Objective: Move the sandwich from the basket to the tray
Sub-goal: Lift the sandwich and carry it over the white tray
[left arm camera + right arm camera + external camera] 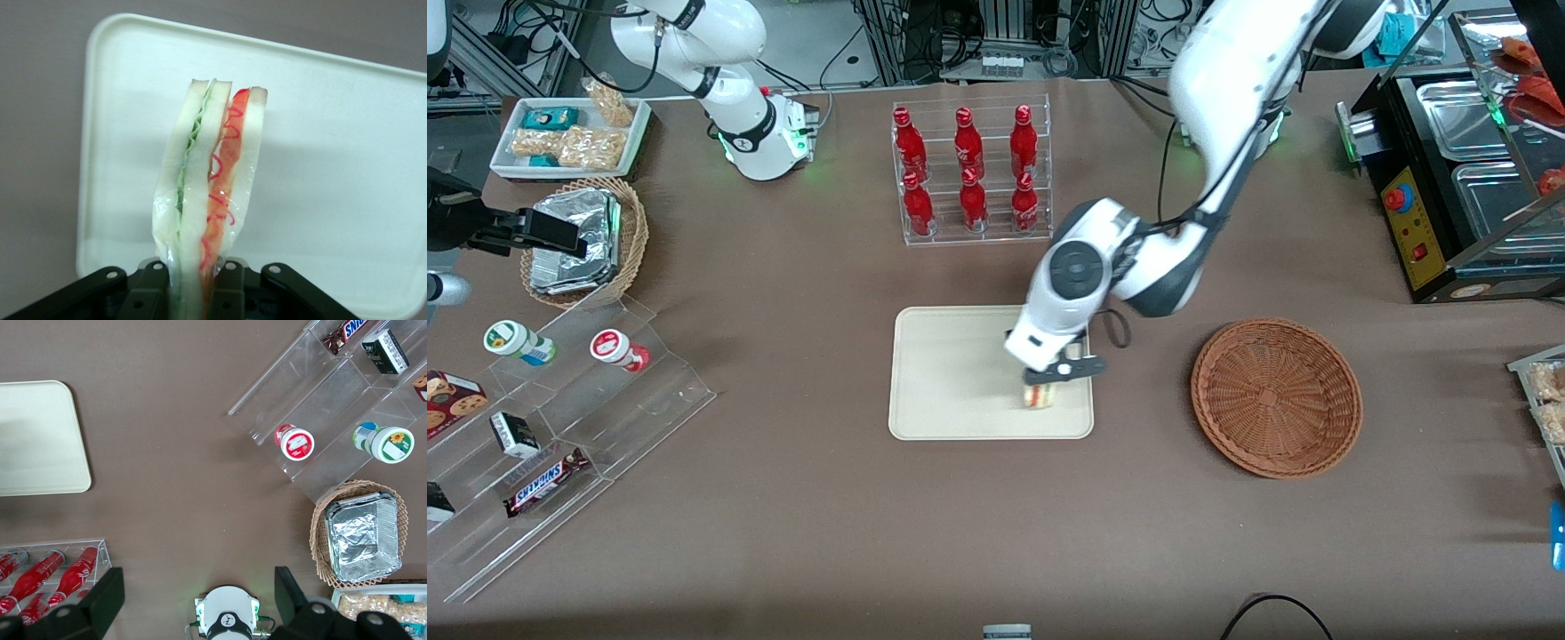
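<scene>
Placement step: black two-finger gripper (1049,384), clenched on clear-wrapped triangular sandwich (210,200), centre frame over flat cream rectangular tray (943,373). Round reddish-brown wicker basket (1276,396) empty. Next: lower, release.

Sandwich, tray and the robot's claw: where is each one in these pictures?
sandwich (210,193), left wrist view, bread edge.
tray (943,373), front view, bare floor.
gripper (1056,377), front view, between its fingertips, above the tray, shut on the sandwich.

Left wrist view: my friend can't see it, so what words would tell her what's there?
A clear-wrapped sandwich with green and red-orange filling is pinched in the black tool, held over the cream tray. Brown table shows around the tray.
</scene>
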Motion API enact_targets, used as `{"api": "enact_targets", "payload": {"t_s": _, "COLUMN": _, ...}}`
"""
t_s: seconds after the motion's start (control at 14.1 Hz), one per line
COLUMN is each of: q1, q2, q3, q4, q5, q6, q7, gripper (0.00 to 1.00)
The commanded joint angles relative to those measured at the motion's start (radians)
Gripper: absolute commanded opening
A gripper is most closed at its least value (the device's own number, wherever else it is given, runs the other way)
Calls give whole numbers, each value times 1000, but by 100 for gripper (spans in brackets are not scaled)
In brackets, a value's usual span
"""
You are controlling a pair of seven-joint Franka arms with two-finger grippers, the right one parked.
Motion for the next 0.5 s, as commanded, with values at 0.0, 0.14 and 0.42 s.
{"api": "enact_targets", "payload": {"t_s": 0.0, "q1": -53, "q2": 133, "q3": 16, "q4": 170, "q5": 69, "q6": -25, "q7": -98, "gripper": 12}}
{"api": "enact_targets", "payload": {"t_s": 0.14, "q1": -83, "q2": 197, "q3": 16, "q4": 257, "q5": 70, "q6": -31, "q7": -115, "gripper": 13}}
{"api": "enact_targets", "payload": {"t_s": 0.42, "q1": -100, "q2": 222, "q3": 12, "q4": 284, "q5": 69, "q6": -28, "q7": -132, "gripper": 21}}
